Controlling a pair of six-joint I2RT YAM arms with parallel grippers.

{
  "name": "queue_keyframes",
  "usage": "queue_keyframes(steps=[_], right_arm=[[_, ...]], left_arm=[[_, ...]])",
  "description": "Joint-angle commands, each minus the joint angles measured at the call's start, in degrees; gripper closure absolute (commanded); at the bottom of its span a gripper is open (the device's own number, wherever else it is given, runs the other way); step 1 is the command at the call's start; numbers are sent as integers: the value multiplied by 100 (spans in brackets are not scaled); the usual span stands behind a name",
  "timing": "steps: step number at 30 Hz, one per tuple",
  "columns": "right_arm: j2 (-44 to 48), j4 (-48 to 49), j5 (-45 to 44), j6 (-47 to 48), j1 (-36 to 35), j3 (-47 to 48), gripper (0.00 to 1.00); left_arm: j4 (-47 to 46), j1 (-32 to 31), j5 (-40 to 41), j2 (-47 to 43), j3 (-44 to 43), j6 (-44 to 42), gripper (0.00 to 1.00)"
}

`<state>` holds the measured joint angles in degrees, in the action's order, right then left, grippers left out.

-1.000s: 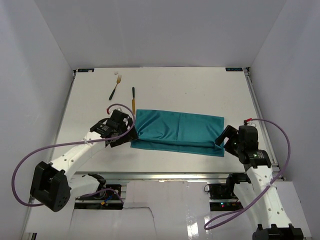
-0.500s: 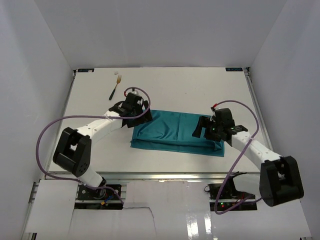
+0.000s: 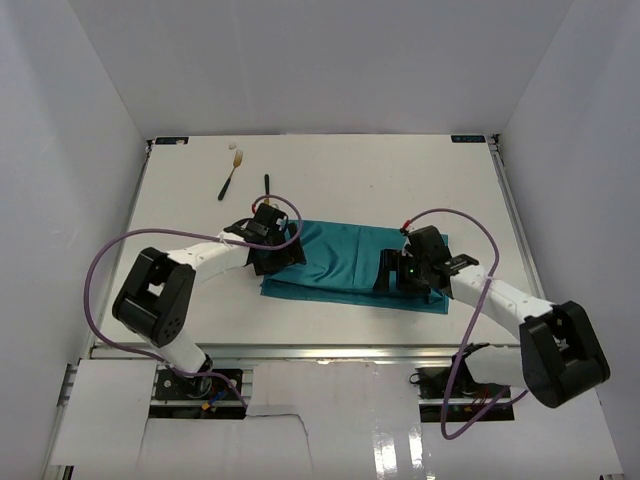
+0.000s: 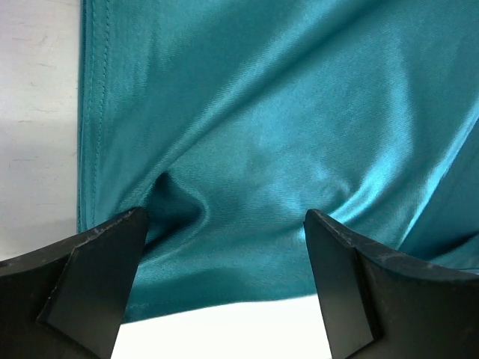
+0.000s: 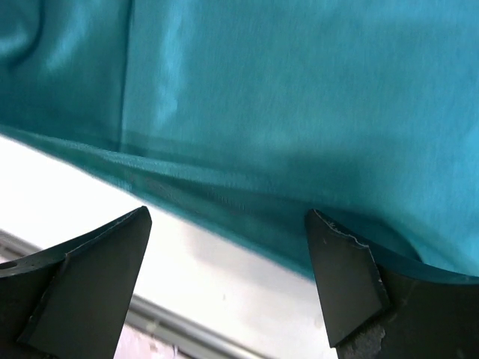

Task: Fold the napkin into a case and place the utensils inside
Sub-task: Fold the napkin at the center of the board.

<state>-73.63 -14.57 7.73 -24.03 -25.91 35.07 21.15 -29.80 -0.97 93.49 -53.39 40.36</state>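
Observation:
The teal napkin [image 3: 340,262] lies as a long folded strip across the middle of the table. My left gripper [image 3: 276,252] hovers open over its left end. In the left wrist view the cloth [image 4: 284,134] is rumpled between the dark fingers [image 4: 97,277], and that gripper [image 4: 224,284] holds nothing. My right gripper [image 3: 392,272] is open over the strip's near edge, right of centre. In the right wrist view the napkin's folded edge [image 5: 299,97] runs between the spread jaws of that gripper [image 5: 228,277]. The fork [image 3: 231,175] and the knife [image 3: 266,186] lie on the table beyond the left end.
The white table [image 3: 400,180] has side walls left and right and a back wall. Its near edge with a metal rail [image 5: 150,318] lies just below the napkin's front edge. Purple cables [image 3: 100,270] loop from both arms.
Both arms have swung in from the napkin's ends over the cloth. The left gripper went up, then back toward the near side; the right moved left along the front edge. Both stayed open.

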Motion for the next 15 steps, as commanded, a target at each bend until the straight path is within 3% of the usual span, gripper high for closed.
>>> queue_keyframes(steps=[1,9,15], right_arm=[[664,-790,-166,-31,-98,-149,10],[2070,-1365,-464,-40,-107,-492,10],[1809,-1153,-448,12,-107,148,10]], left_arm=[[-5,-26,-87,-217,223,68,2],[118,-26,-96,-647,399,7,2],[258,-26,9,-938,75,-151,2]])
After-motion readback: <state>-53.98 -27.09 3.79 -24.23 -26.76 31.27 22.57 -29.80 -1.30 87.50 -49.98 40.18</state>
